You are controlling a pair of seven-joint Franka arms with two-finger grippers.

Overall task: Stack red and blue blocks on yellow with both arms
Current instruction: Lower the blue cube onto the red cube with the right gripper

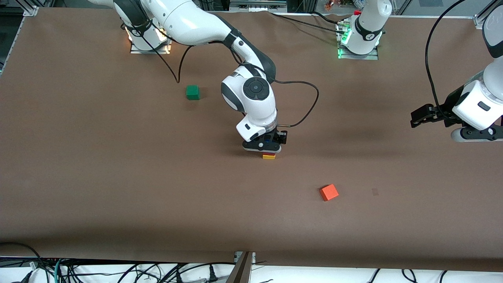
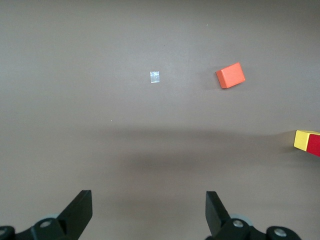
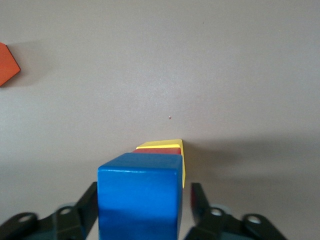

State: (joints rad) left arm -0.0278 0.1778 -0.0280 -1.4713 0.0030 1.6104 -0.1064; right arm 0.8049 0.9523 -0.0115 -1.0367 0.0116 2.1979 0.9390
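1. The right gripper [image 1: 266, 149] is low over the stack in the middle of the table. In the right wrist view its fingers [image 3: 89, 205] stand on either side of the blue block [image 3: 140, 192]. There is a thin gap on one side, so the fingers look a little apart. I cannot tell for sure if they are gripping the block or have let go.

2. The blue block sits on top of the red block [image 3: 159, 150]. The red block sits on the yellow block [image 3: 165, 145]. All three are lined up quite well.

3. In the front view only a bit of red and yellow peeks out under the right gripper.

4. The left gripper [image 1: 420, 118] hangs in the air near the left arm's end of the table. Its fingers [image 2: 77, 210] are wide open and hold nothing. This arm waits.

5. I think the task is almost done. Red is on yellow, and blue is on red.

6. What seems left is for the right gripper to open fully and lift straight up without bumping the stack.

7. An orange block [image 1: 329, 192] lies alone, closer to the front edge of the table than the stack.

8. A green block [image 1: 192, 92] lies closer to the edge where the arms stand, toward the right arm's end. Neither one is part of the stack.
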